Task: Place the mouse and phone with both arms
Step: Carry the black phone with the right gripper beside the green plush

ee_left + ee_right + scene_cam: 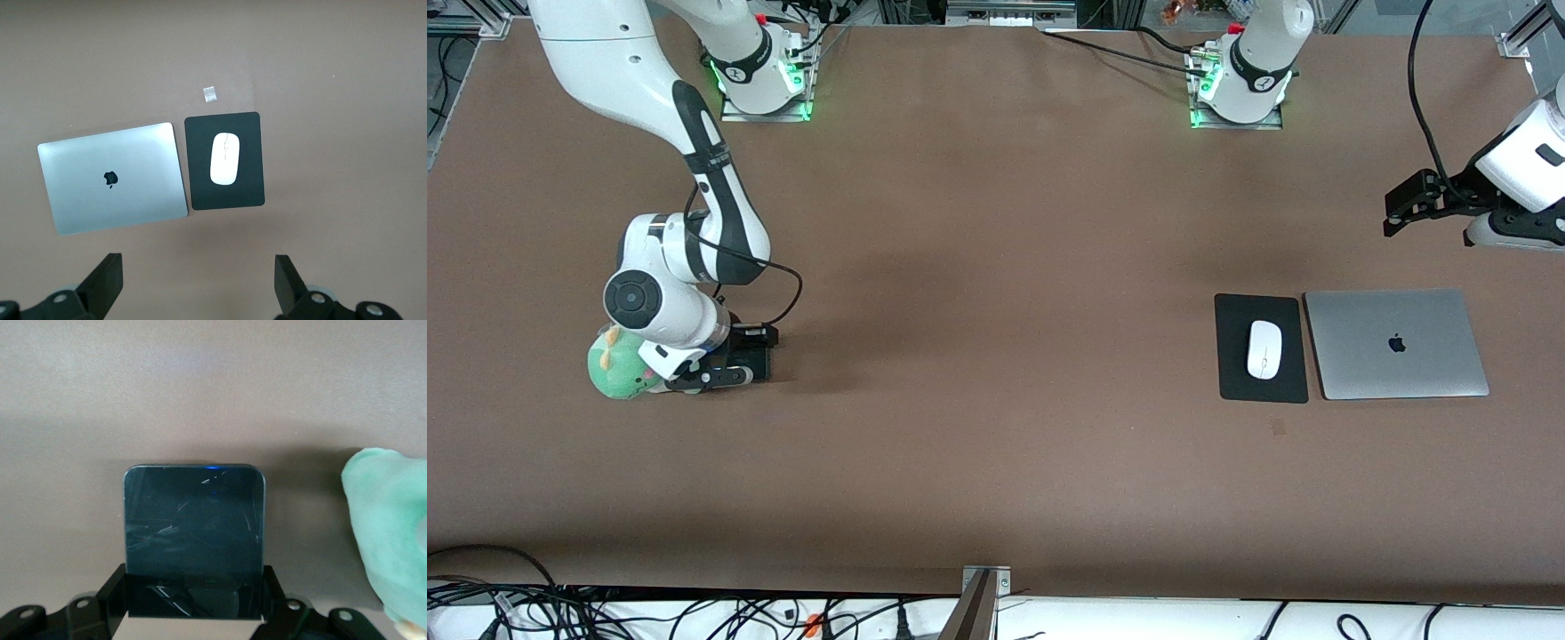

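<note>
High front camera facing both bases; left wrist well above mouse [225, 159], right wrist probably close over phone [193, 533].

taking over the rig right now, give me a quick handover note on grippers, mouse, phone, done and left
Left gripper: open, up in the air at the left arm's end of the table, holding nothing.
Right gripper: down at the table at the right arm's end, fingers either side of the phone, beside a green plush toy; a firm clamp cannot be confirmed.
Mouse: lying on the black mouse pad, beside the closed laptop. That part looks done.
Left: the phone's handling; check whether it is being gripped or released before moving.
</note>
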